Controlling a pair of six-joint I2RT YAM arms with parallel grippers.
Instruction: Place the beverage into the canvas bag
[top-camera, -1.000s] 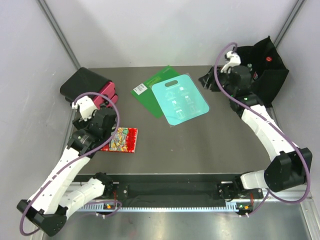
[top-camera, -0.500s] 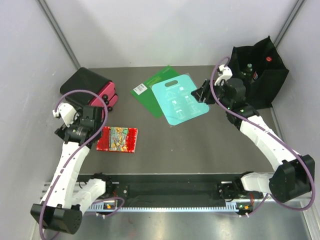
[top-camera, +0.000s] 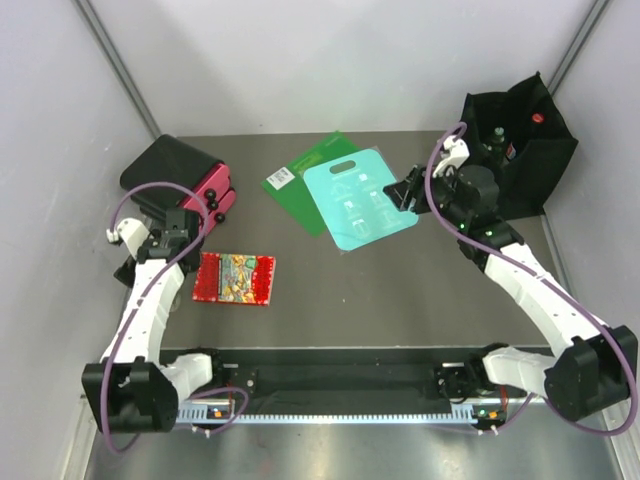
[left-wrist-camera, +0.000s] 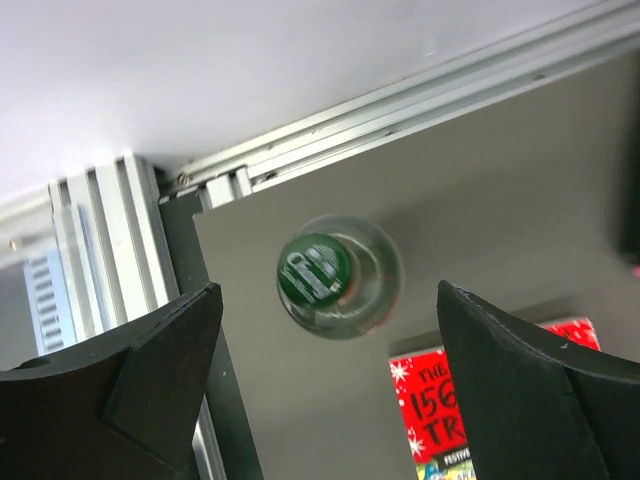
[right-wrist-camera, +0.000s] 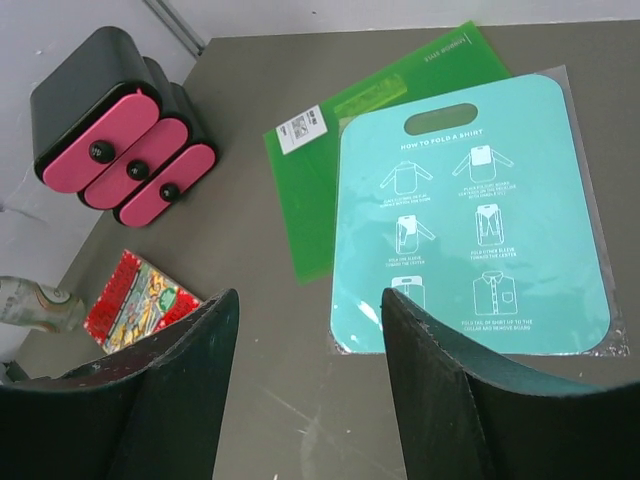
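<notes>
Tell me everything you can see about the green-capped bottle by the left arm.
The bottle is clear and plastic-looking, with a dark green cap bearing pale lettering. The left wrist camera sees it cap-first on the grey table, near the table's edge and beside a red booklet. It shows between the open left fingers, touching neither.

Overhead camera, high at the near edge, faces down on the whole table (top-camera: 400, 290); left wrist camera looks steeply down, close beside the red book (left-wrist-camera: 430, 400); right wrist camera looks obliquely across from afar, sharing that book.
</notes>
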